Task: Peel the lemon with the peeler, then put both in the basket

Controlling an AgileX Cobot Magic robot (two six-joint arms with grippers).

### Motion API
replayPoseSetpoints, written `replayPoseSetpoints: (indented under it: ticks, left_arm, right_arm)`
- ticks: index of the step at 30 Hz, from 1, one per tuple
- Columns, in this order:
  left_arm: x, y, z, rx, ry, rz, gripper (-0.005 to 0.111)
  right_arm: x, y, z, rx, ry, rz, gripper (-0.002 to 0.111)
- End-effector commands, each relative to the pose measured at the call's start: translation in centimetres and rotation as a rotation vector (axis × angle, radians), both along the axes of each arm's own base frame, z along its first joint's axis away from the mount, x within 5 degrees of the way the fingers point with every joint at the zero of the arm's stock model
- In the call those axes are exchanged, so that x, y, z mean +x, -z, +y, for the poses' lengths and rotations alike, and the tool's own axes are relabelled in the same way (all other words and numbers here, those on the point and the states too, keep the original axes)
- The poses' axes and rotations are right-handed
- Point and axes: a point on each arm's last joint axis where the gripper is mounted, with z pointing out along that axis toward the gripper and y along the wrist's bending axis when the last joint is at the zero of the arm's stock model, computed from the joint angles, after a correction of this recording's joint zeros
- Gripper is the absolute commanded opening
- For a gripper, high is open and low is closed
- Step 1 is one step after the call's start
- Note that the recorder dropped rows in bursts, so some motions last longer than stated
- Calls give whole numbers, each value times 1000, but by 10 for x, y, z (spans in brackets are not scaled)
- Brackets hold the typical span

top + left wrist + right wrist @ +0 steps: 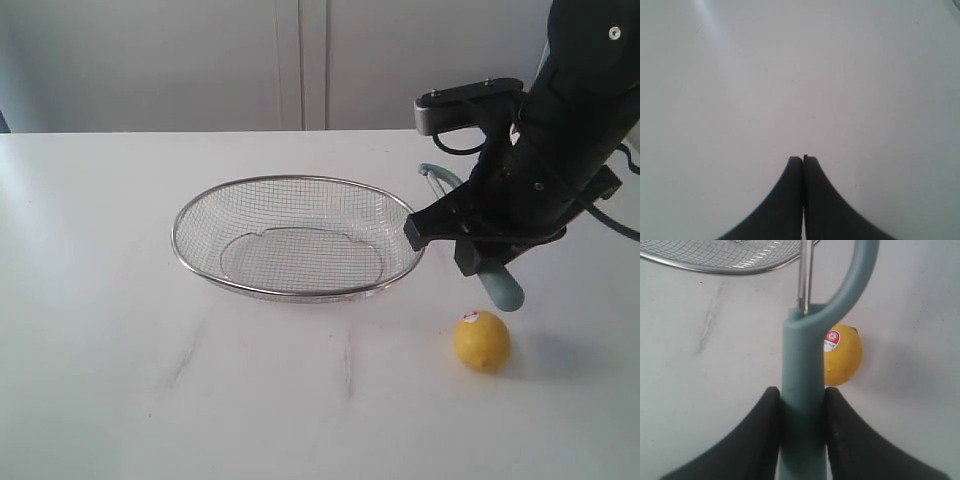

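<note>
The teal-handled peeler (503,290) hangs above the table with my right gripper (478,250) shut on its handle; its curved head (437,175) points toward the back. In the right wrist view the handle (802,365) is pinched between the two black fingers of that gripper (802,395). The yellow lemon (482,341) with its red-and-white sticker rests on the table just in front of and below the peeler, also shown beyond the handle (846,362). The wire-mesh basket (300,295) stands to the left of the right gripper, holding nothing. My left gripper (803,159) is shut over bare table.
The white table top (120,380) runs across the whole scene, backed by a pale wall. The basket's rim (725,271) lies close beyond the peeler head in the right wrist view. The left arm does not show in the exterior view.
</note>
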Motion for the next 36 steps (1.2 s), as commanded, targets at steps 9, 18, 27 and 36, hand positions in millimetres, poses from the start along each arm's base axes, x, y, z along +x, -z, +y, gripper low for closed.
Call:
replayPoseSetpoints:
  ticks: [9,18,27,36]
  left_arm:
    - [-1,4,0,-5,-6,21,0]
    - [-1,4,0,-5,-6,21,0]
    - [-1,4,0,-5,-6,21,0]
    - [-1,4,0,-5,-6,21,0]
  right_arm:
    - [0,-2,-6,-11,-24,-5,0]
    - [7,-2,-28,-36,-63,12,0]
    - [13,-1,-50,-29,-44,24,0]
    - [16,-2,-61,61,-86,39,0]
